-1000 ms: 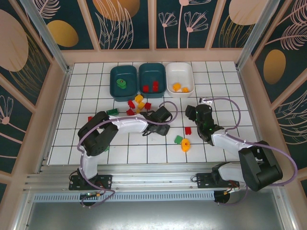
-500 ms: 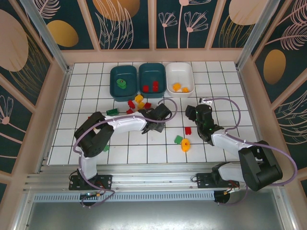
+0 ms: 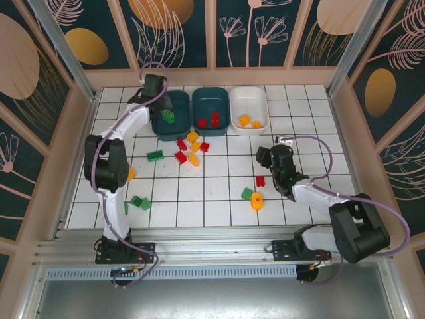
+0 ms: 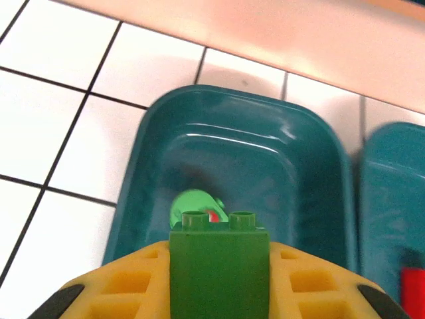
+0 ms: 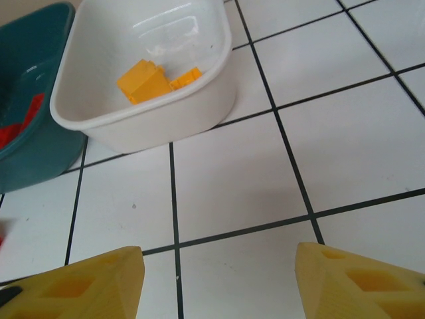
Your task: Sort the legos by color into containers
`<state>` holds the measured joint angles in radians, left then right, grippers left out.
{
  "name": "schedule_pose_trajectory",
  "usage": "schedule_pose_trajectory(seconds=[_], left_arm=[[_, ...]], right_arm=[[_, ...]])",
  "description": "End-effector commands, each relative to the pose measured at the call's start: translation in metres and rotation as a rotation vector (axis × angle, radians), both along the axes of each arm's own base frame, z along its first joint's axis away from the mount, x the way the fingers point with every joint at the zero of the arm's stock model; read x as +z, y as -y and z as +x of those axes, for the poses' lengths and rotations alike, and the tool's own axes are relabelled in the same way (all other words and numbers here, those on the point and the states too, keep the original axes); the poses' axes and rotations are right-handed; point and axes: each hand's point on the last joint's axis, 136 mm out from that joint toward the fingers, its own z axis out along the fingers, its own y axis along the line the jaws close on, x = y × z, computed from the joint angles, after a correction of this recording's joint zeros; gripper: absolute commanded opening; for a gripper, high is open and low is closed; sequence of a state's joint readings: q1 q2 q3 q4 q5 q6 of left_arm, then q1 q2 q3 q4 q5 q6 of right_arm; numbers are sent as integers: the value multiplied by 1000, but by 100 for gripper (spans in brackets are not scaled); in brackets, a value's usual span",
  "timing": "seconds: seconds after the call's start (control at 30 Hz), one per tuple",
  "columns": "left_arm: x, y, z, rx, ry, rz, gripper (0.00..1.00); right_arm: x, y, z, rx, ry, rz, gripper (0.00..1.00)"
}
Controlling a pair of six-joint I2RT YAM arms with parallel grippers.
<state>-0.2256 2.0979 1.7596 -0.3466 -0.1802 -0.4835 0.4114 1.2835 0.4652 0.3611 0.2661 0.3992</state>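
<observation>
Green 2-stud plastic lego brick point(image 4: 219, 266) was clamped betw. left fingers point(image 4: 126, 289), part-closed on its sides, above leftmost dark teal plastic tub point(image 4: 279, 159) holding a green piece point(image 4: 192, 209), prob. staged for colour-matched drop. Right fingers point(image 5: 86, 286) stood wide apart, empty, over white tiled tabletop point(image 5: 232, 179). Brick's lower half cut off; red speck on that piece unidentifiable.

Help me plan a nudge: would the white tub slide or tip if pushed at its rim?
Probably light: the white tub looks thin-walled and holds two yellow bricks. It likely slides on the smooth table. Low and wide, it seems unlikely to tip.
</observation>
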Motion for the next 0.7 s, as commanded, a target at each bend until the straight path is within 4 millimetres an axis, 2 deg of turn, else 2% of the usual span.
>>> schedule_pose_trajectory(seconds=[0.0, 0.13, 0.2, 0.33, 0.4, 0.5, 0.6, 0.67], left_arm=[[-44, 11, -2, -26, -132, -34, 29], [-51, 6, 9, -20, -147, -24, 47], [-52, 5, 12, -21, -152, -17, 51], [-46, 7, 11, -25, -149, -24, 62], [-31, 11, 9, -42, -121, -50, 64], [4, 17, -5, -71, -43, -118, 68], [39, 29, -32, -124, 57, -228, 72], [53, 39, -54, -164, 113, -309, 73]], right_arm=[[2, -9, 9, 33, -21, 9, 63], [-20, -18, 5, 62, -138, 18, 65], [-27, -19, -2, 71, -170, 25, 65], [-27, -16, -17, 76, -198, 24, 66], [-25, -14, -24, 71, -216, 22, 66], [-31, -11, -37, 57, -284, 19, 68], [-44, -7, -50, 40, -365, -5, 68], [-51, -9, -56, 57, -403, -5, 68]])
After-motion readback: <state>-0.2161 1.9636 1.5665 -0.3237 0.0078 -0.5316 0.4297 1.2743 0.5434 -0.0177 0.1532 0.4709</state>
